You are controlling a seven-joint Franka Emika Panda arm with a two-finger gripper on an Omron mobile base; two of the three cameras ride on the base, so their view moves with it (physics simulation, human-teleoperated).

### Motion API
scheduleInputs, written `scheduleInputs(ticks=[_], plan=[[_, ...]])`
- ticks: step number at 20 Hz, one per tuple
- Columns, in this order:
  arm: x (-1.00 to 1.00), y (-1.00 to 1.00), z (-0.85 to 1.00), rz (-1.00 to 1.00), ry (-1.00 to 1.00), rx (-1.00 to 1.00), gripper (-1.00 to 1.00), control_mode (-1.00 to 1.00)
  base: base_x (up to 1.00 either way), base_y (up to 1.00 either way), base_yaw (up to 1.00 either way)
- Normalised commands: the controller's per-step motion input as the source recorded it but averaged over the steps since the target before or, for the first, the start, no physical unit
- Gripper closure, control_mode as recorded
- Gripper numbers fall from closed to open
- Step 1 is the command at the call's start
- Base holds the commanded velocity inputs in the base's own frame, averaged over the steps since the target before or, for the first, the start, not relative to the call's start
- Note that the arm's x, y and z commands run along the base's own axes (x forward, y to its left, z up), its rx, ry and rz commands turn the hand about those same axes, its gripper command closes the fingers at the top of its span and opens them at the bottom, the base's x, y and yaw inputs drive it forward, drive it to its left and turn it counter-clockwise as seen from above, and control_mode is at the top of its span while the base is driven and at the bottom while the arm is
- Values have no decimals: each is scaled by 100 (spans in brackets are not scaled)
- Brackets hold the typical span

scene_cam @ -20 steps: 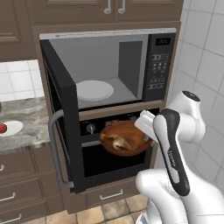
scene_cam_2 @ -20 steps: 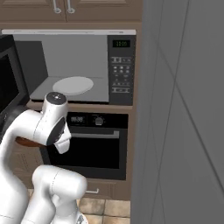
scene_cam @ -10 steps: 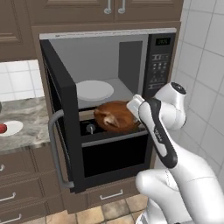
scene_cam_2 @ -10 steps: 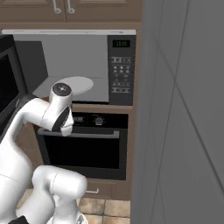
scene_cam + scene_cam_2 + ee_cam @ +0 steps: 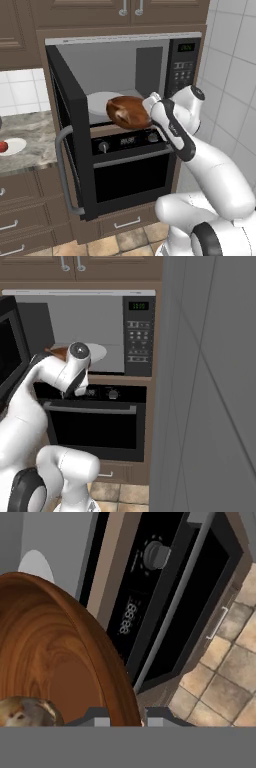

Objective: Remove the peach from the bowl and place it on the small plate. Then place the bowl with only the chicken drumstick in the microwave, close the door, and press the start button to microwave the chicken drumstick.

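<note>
- The pincer (image 5: 122, 718) is clamped on the rim of the bowl (image 5: 128, 112), with the drumstick (image 5: 27, 713) inside.
- The bowl hangs at the open mouth of the microwave (image 5: 150, 65), level with its white turntable (image 5: 100, 102), ready to slide inside.

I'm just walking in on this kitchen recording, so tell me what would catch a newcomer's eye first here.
The round brown wooden bowl stands out, raised at the mouth of the open microwave in the hand of the white arm, with the browned chicken drumstick inside it. Next comes the microwave's black door, swung wide to the left above the dark oven. Far left, a small white plate sits on the speckled counter.
</note>
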Motion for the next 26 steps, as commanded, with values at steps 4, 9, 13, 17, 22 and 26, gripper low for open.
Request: scheduleInputs(ticks=[4,9,13,17,22,26], plan=[[77,10,14,-8,-5,10,100,-100,0,0,0],[75,32,2,-4,-1,3,100,-100,0,0,0],[66,11,0,0,0,0,100,-100,0,0,0],[50,2,0,0,1,0,100,-100,0,0,0],[39,9,-9,0,14,-6,100,-100,0,0,0],[49,19,-16,0,16,-12,100,-100,0,0,0]])
